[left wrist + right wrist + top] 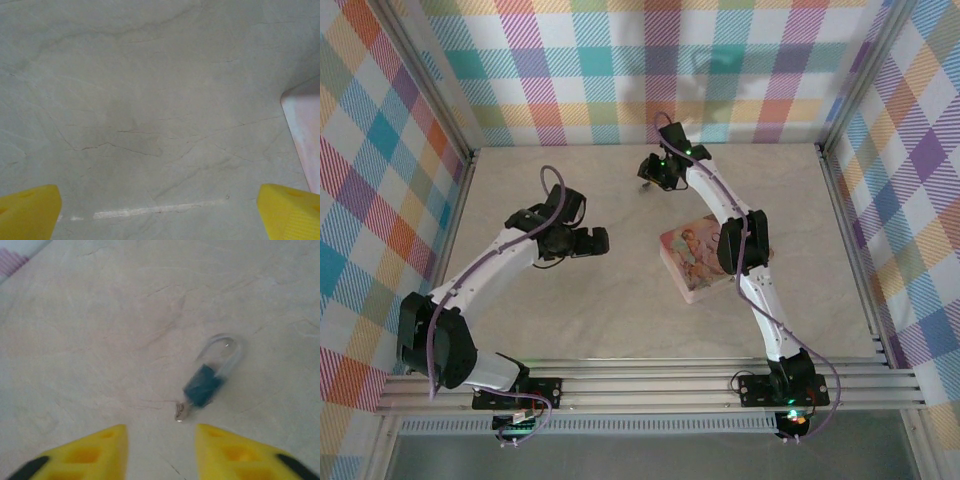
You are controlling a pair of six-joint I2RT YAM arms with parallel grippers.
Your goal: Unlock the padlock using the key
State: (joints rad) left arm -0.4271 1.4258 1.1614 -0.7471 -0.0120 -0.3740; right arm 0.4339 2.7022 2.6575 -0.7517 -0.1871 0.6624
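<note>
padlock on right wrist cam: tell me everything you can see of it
The padlock is tiny: dark teal body, silvery metal-looking shackle loop, apparently popped open, though blurred. It lies flat on the pale marbled table, shackle pointing away from the open right gripper, which is clear of it. A small silvery piece, possibly the key, sticks out at its near end.

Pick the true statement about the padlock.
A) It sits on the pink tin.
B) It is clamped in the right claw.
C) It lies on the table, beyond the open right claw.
C: the padlock lies flat on the table, clear of the right claw, its yellow fingers spread.
</note>
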